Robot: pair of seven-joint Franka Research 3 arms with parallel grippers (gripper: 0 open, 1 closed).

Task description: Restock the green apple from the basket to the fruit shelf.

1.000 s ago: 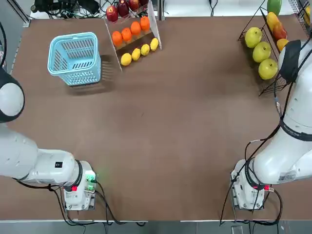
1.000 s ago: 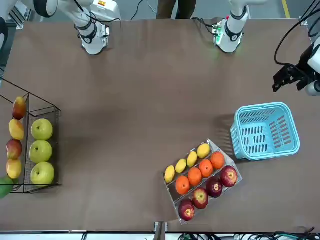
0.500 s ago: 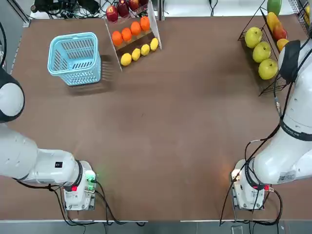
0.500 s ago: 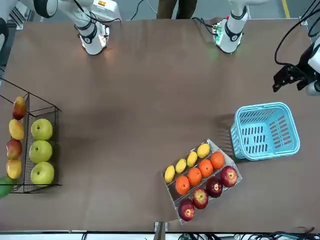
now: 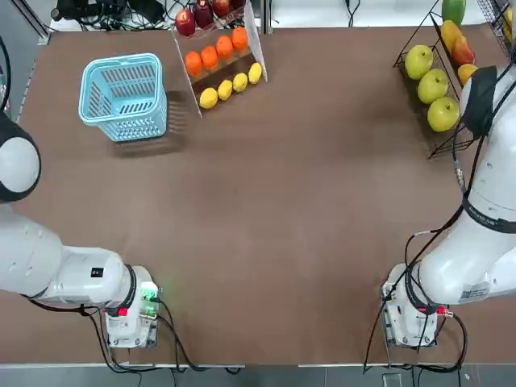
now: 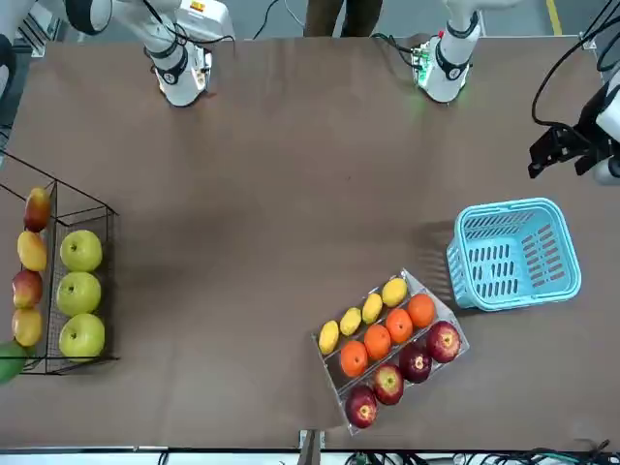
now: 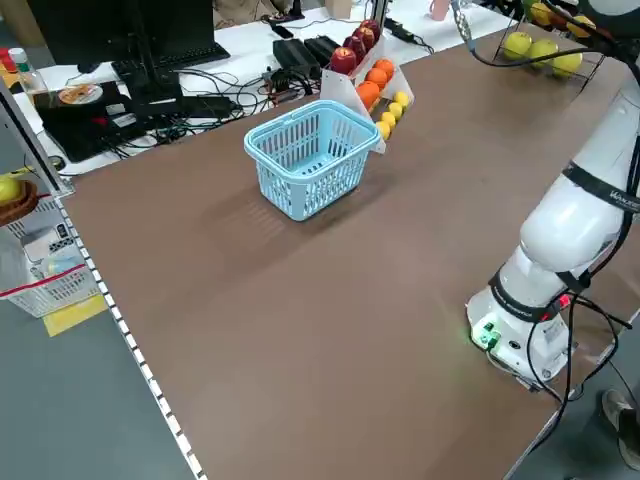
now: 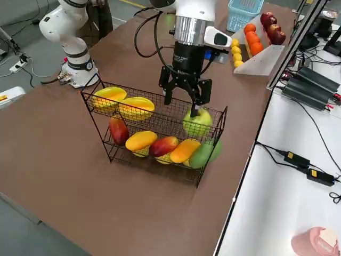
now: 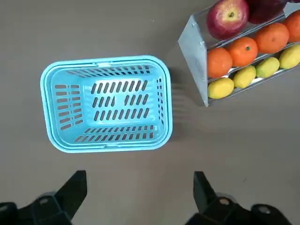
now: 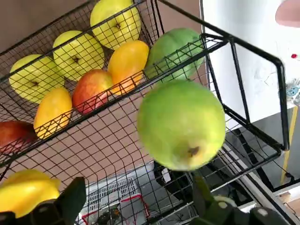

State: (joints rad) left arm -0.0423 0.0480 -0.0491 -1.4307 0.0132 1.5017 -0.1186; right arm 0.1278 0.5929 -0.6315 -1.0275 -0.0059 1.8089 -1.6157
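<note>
Okay, right gripper (image 10: 140, 198) at the fruit shelf (image 8: 154, 120), fingers spread, released, nothing grasped. Green apple (image 10: 181, 124) sits in the upper wire tray, at the end of the shelf nearer the white tables (image 8: 287, 213); 1 finger is right by it, can't tell if touching. Same upper tray has 2 yellow fruits (image 8: 136, 108) toward the other end.

Lower level: 3 yellow-green apples (image 6: 80, 294) in a row, plus a row of 5 mango-like fruits (image 6: 30, 251): 2 reddish, 2 orange-yellow, 1 green.

Left gripper (image 9: 140, 192) also open, holding nothing, above the table (image 5: 266, 218) on the robot's left side, close to the basket (image 5: 122, 97). Basket is light blue, upright on the table, apart from the gripper.

Slanted stand (image 6: 329, 373) just beside the basket, turned at an angle, with 4 lemons (image 6: 372, 308), 4 oranges (image 6: 377, 341) and 4 dark red apples (image 6: 416, 361) in 3 rows. Lemons in the row nearest the robot, oranges in the middle, red apples farthest. Person's legs (image 6: 341, 17) behind the table between the 2 arms, front view
</note>
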